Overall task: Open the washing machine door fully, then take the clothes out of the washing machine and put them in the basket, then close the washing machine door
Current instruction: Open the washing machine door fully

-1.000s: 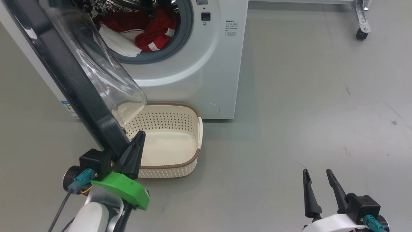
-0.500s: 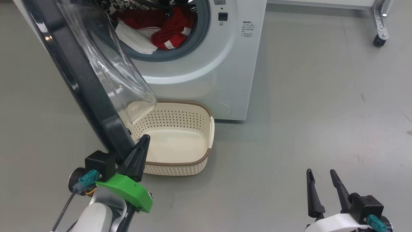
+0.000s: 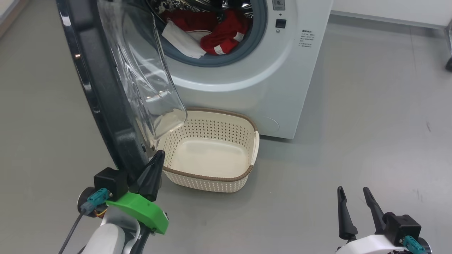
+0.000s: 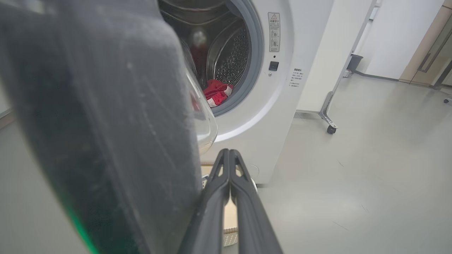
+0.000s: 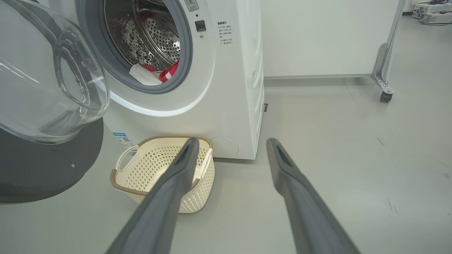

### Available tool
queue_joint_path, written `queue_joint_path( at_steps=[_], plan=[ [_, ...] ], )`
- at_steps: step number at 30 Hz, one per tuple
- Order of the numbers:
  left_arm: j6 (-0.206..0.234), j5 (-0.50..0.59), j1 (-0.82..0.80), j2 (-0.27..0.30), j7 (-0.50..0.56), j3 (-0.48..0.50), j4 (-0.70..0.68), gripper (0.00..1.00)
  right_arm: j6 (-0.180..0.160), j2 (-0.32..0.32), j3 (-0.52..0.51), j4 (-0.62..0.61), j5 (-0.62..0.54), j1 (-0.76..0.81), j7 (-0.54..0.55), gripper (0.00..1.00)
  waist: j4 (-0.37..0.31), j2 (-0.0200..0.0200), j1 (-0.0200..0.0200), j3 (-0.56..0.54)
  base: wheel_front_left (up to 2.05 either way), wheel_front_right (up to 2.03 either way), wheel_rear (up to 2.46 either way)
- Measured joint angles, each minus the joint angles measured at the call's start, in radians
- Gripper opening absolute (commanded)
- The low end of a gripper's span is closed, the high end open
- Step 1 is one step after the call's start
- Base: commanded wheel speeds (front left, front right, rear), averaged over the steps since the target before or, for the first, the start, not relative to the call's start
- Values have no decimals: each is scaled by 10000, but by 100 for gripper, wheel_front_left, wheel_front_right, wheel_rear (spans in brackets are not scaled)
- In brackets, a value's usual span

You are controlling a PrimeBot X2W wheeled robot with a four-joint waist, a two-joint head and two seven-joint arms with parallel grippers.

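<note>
Head view: the door-opening step looks unfinished. At lower left the left gripper [image 3: 159, 157], fingers pressed together on nothing, seems to touch the washing machine door [image 3: 106, 106]. It likely needs pushing wider. The right gripper [image 3: 353, 190] waits spread at lower right. Left wrist view: the clothes [image 4: 216, 96] lie inside the washing machine [image 4: 282, 116]. Right wrist view: the basket [image 5: 197, 197] sits empty, lower left. Since earlier, the head camera has turned and the door looks steeper.

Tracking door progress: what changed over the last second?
The head camera turned, shifting the picture. Relative to the basket, the washing machine door and the shut left tool at its rim moved further left, opening wider. Nothing grasped or released. The clothes stay inside; the right tool stays open.
</note>
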Motion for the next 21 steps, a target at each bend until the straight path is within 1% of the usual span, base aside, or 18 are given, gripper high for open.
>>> queue_joint_path(
  at_steps=[7, 12, 17, 21],
  plan=[
    [8, -77, -8, 0, -163, 159, 209, 0, 23, 6, -4, 86, -13, 2, 0, 100, 590, 0, 0, -91, 0, 0, 0],
    [138, -157, -10, 4, -278, 337, 428, 0, 86, 8, -13, 165, -29, 8, 0, 100, 1037, 0, 0, -158, 0, 0, 0],
    [263, -199, -10, 6, -420, 552, 533, 0, 92, 12, 25, 211, -96, 10, 0, 100, 1341, 0, 0, -166, 0, 0, 0],
    [368, -309, -9, 117, -520, 869, 583, 0, 105, 13, 132, 219, -113, 3, 0, 100, 1470, 0, 0, -78, 0, 0, 0]
  ],
)
